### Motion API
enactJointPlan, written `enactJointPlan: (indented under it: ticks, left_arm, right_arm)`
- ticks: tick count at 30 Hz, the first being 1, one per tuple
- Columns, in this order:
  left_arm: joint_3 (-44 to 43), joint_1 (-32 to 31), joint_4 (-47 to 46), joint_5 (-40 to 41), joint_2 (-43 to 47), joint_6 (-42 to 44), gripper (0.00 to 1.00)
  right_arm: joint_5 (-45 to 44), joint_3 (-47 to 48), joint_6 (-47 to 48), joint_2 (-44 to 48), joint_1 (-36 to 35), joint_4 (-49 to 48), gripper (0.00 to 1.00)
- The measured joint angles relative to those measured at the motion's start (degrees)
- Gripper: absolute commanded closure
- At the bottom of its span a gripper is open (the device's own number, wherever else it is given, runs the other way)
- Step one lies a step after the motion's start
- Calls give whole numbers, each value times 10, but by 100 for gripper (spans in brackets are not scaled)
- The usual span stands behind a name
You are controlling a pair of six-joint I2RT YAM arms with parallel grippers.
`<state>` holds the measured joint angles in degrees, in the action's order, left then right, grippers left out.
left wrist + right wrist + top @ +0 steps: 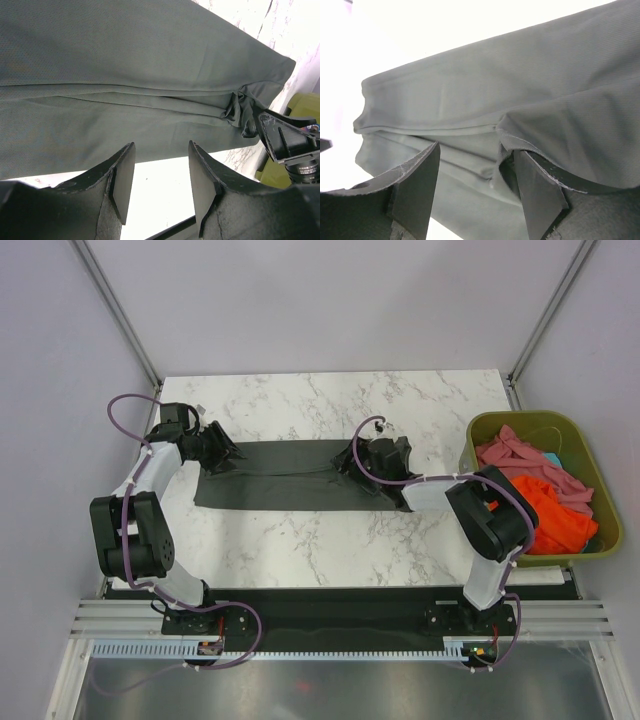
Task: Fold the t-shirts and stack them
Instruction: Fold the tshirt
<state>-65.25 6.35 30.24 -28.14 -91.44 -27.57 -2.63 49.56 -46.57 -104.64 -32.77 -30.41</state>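
A dark charcoal grey t-shirt (290,475) lies folded into a long strip across the marble table (330,405). My left gripper (222,455) is at the strip's left end. In the left wrist view it (161,146) is open and empty, with the shirt (125,60) just beyond the fingertips. My right gripper (368,462) is over the strip's right part. In the right wrist view it (477,149) is open, and a folded edge of the shirt (520,85) lies draped over its right finger (540,195). Pink (520,452) and orange (545,510) t-shirts lie in the bin.
The olive-green plastic bin (592,465) stands at the table's right edge, right of the right arm. Bare marble lies behind and in front of the shirt. Grey walls and frame posts close in the back. The right gripper's body also shows in the left wrist view (285,140).
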Motion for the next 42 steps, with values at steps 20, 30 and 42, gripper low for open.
enactJointPlan:
  ticks: [20,30,42]
  left_arm:
    - [0,-1,0,0,0,0,46]
    - [0,-5,0,0,0,0,45]
    - [0,-6,-1,0,0,0,45]
  right_arm:
    - [1,-45,-29,45,-50,-24,32]
    - [-69,-43,4,72,-49,30,16]
    - [-104,3,10,33,-44,57,12]
